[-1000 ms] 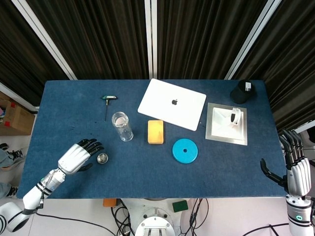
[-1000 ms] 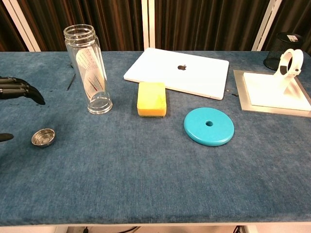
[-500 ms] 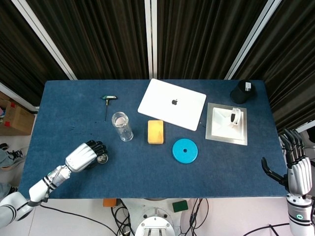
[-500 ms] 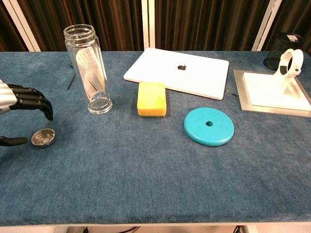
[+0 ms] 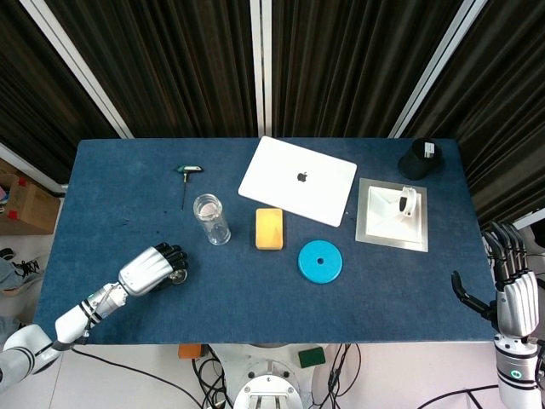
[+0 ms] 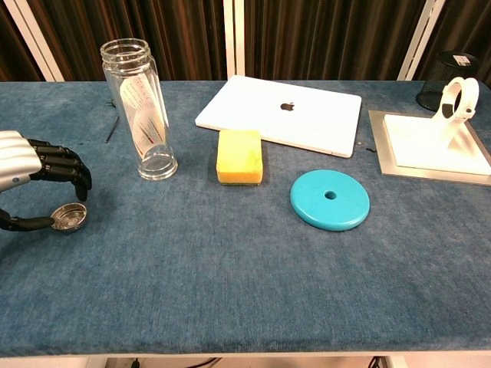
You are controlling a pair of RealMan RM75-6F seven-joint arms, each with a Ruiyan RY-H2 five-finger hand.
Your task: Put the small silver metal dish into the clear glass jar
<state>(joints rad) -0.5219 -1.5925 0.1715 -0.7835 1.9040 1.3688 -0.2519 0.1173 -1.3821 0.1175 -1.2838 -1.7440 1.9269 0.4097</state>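
The small silver metal dish (image 6: 69, 217) lies on the blue table near its front left, partly hidden under my fingers in the head view. My left hand (image 6: 34, 172) (image 5: 153, 268) arches over it. The thumb touches the dish's left rim, and the curled fingers (image 6: 67, 170) hover just above it with a gap. The clear glass jar (image 6: 144, 107) (image 5: 210, 219) stands upright a short way behind and to the right of the dish, with a paper label inside. My right hand (image 5: 515, 296) hangs beyond the table's right front corner, fingers straight and holding nothing.
A yellow sponge (image 5: 269, 228), a white laptop (image 5: 297, 180) and a blue disc (image 5: 320, 262) lie mid-table. A white stand on a metal plate (image 5: 375, 230) and a black cup (image 5: 420, 158) sit at the right. A hex key (image 5: 186, 183) lies behind the jar.
My left hand has come down over the dish and curled its fingers above it; the thumb has come up to the rim. The dish and the right hand have stayed put.
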